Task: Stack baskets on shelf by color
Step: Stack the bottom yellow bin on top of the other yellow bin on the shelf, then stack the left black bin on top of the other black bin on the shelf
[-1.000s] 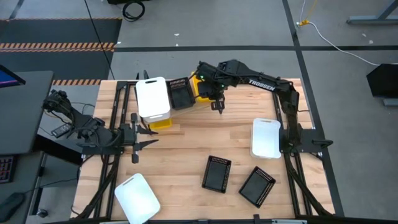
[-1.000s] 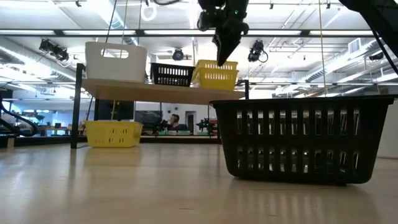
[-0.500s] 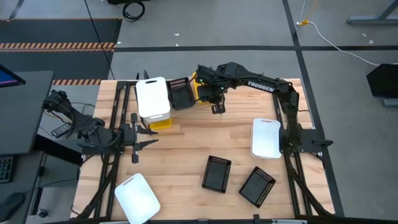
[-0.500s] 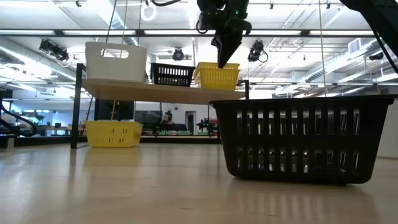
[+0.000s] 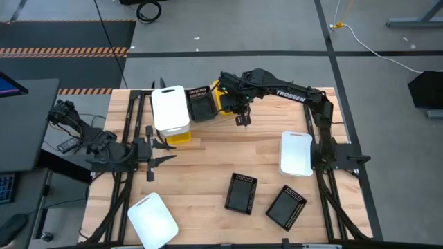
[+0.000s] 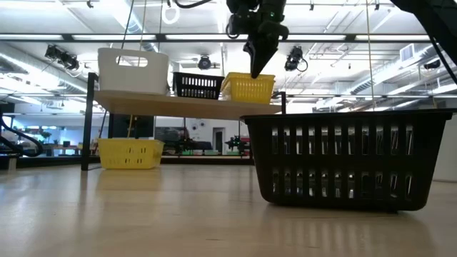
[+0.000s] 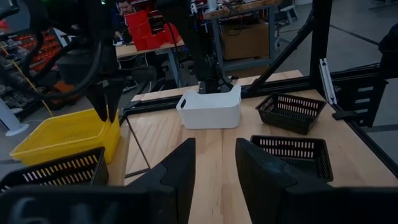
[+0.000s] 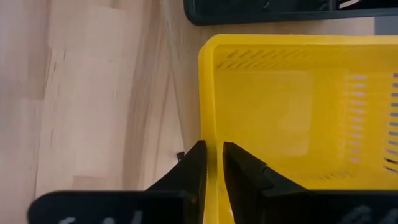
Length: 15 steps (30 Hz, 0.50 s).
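Note:
The shelf carries a white basket, a black basket and a yellow basket side by side, each resting on its base. A second yellow basket sits on the table under the shelf. My right gripper points down over the shelf's yellow basket and is shut on its near wall. My left gripper waits open near the table's left edge, with nothing between its fingers. My right gripper pinches the rim of the yellow basket's near wall. One finger is inside the basket and one outside. The fingers come steeply from above. The basket stands upright with its base on the shelf.
On the table lie a white basket at the right, another white one at the near left, and two black baskets near the front. Bare wood lies between them and the shelf.

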{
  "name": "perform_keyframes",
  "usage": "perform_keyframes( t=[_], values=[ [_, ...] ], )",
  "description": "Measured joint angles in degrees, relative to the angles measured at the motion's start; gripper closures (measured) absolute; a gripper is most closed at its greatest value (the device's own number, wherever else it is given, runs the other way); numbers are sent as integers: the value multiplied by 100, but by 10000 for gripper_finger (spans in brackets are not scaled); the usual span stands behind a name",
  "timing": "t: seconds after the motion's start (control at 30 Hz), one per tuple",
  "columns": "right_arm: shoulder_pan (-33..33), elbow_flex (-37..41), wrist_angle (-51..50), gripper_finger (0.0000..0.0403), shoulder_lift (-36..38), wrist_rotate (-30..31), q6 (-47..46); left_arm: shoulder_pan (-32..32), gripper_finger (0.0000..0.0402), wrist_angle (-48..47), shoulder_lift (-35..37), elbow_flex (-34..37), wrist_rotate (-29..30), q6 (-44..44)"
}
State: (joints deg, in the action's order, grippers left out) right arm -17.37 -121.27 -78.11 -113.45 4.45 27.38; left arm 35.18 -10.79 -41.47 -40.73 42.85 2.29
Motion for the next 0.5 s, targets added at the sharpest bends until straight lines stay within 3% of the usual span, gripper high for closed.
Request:
perform_keyframes(
  t=[0.37, 0.5],
  values=[
    [113, -356, 64, 343, 295, -2, -54, -1, 281, -19, -2, 0, 0, 0],
    [128, -360, 114, 343, 376, -53, -616, -2, 281, -21, -2, 0, 0, 0]
  ],
)
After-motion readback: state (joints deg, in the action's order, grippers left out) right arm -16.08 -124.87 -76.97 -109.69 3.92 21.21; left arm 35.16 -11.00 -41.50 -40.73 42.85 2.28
